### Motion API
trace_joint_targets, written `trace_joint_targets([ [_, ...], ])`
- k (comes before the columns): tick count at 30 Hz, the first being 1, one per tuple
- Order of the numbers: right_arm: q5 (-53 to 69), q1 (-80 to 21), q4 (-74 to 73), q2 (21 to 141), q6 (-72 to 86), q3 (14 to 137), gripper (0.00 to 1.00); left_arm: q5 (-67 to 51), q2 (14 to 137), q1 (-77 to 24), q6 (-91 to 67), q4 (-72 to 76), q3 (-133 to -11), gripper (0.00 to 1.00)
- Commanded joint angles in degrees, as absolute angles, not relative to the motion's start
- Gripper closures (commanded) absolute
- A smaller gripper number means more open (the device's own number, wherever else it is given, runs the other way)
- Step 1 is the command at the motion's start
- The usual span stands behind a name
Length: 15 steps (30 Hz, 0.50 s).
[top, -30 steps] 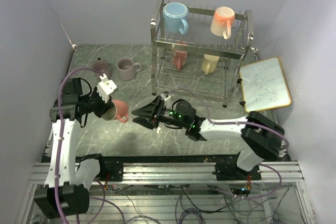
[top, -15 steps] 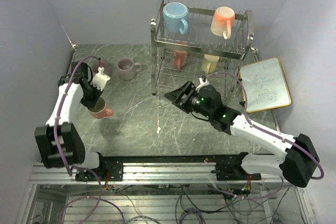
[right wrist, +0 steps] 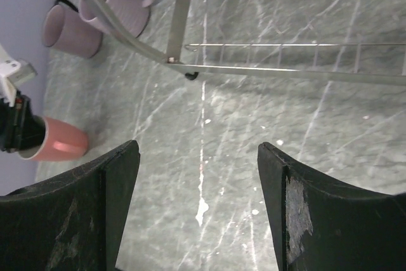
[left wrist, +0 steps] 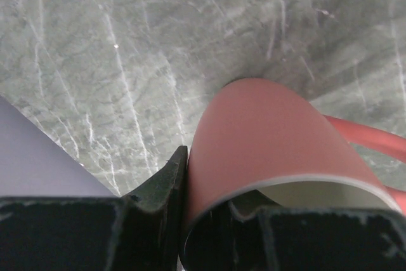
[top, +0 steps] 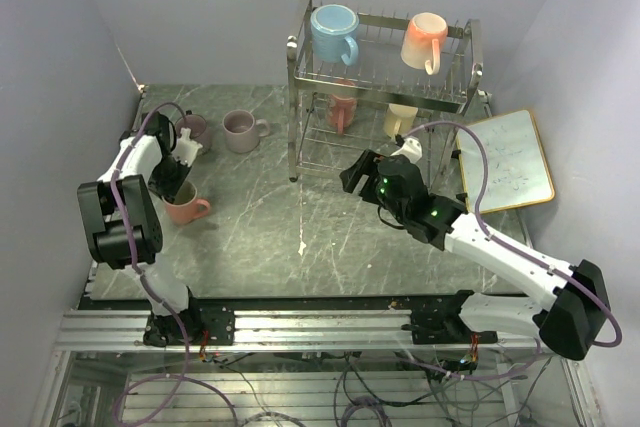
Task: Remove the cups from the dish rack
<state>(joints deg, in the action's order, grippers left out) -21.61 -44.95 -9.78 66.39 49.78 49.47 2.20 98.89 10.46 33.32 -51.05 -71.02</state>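
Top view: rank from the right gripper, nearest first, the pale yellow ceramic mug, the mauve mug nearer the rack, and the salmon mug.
1. pale yellow ceramic mug, just beyond the right gripper, in the chrome wire rack's lower tier
2. mauve ceramic mug, back left
3. salmon ceramic mug, far left side

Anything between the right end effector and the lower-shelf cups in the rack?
Only the rack's front rail, crossing just ahead of the right end effector. Nothing else before the pink cup and yellow cup.

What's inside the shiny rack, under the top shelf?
On the lower shelf of the dish rack sit a salmon mug and a pale yellow mug. The top shelf's wires cover part of each, so anything further back is hidden.
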Motion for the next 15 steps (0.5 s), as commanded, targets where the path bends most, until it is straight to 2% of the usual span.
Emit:
trace_joint_targets([
  [1, -27.0, -44.1, -11.8, 66.3, 45.5, 50.0, 0.25, 4.9, 100.4, 11.4, 32.4, -49.4, -74.6, 0.93],
  [8, -29.7, -43.5, -10.9, 67.8, 42.5, 50.5, 0.25, 5.8, 100.0, 11.5, 31.6, -46.9, -73.5, 0.86],
  [10, -30.1, -43.5, -10.2, 68.1, 41.7, 50.2, 0.25, 5.3, 99.7, 11.5, 31.1, -46.8, -73.1, 0.78],
  [12, -31.0, -43.5, -9.5, 68.8, 40.5, 50.2, 0.24, 4.5, 98.7, 11.6, 30.8, -47.0, -73.0, 0.63],
  [14, -32.2, -43.5, -8.4, 69.6, 38.9, 50.2, 0.24, 3.5, 97.1, 11.6, 31.0, -47.6, -73.1, 0.57],
  [15, -32.8, -43.5, -7.5, 70.1, 37.6, 50.2, 0.24, 3.1, 95.9, 11.6, 31.3, -47.9, -73.3, 0.48],
])
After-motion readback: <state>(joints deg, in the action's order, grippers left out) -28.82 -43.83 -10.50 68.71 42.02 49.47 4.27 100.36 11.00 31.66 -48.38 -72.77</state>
